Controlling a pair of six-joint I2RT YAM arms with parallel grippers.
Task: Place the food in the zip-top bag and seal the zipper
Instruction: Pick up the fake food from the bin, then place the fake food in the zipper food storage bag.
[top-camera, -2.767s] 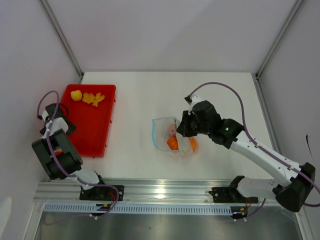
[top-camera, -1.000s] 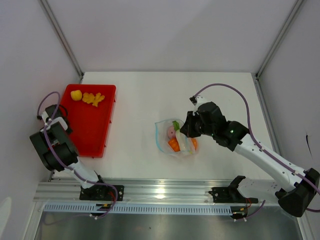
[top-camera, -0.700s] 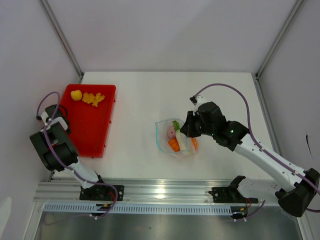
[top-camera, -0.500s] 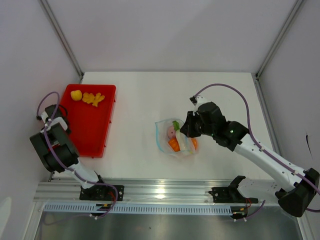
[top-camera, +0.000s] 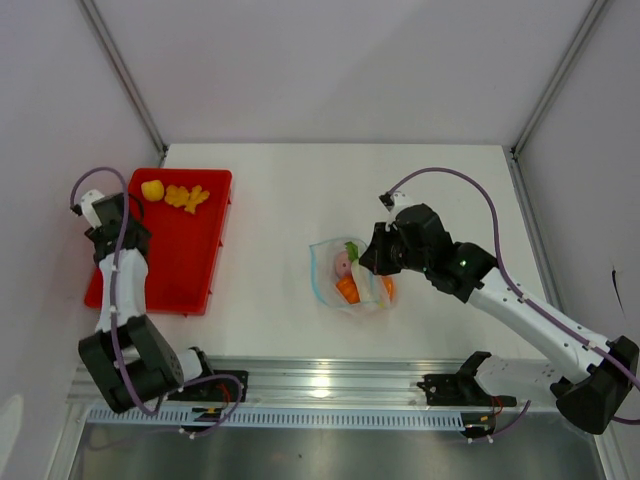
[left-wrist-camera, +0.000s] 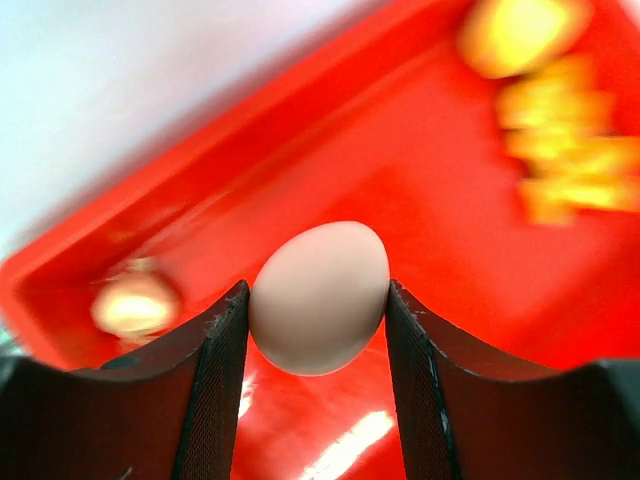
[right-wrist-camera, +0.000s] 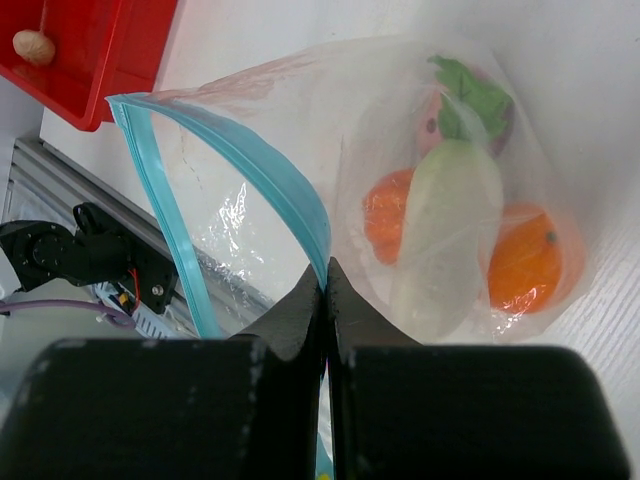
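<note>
**Egg Gripped over the Tray; Bag Held by Its Zipper**

*Top external view.* A red tray (top-camera: 185, 265) is seen at 9 o'clock on the table (top-camera: 300, 190), with yellow pieces (top-camera: 185, 197) at its 12 o'clock end. The zip-top bag (top-camera: 328, 272) lies near the centre, well apart from the tray. Orange pieces (top-camera: 347, 290) and pink and green food are seen inside it. The right gripper (top-camera: 368, 258) is set at the bag's 3 o'clock edge.

*Left wrist view.* Only here is a pale egg (left-wrist-camera: 320, 297) resolved, clamped between the pads of the left gripper (left-wrist-camera: 318, 290) over the tray floor. It is held clear of the floor. A blurred tan piece (left-wrist-camera: 135, 305) lies at 9 o'clock of the egg, and the yellow pieces lie at 1 o'clock.

*Right wrist view.* Only here is the zipper (right-wrist-camera: 235, 150) shown clearly. Its two blue strips stand apart, so the mouth is unsealed. The right gripper is pinched tight on one strip. Two orange pieces, a white-green piece (right-wrist-camera: 450, 230) and a leafy pink piece are contained in the bag. The tray corner, with the tan piece, appears at 11 o'clock.
</note>
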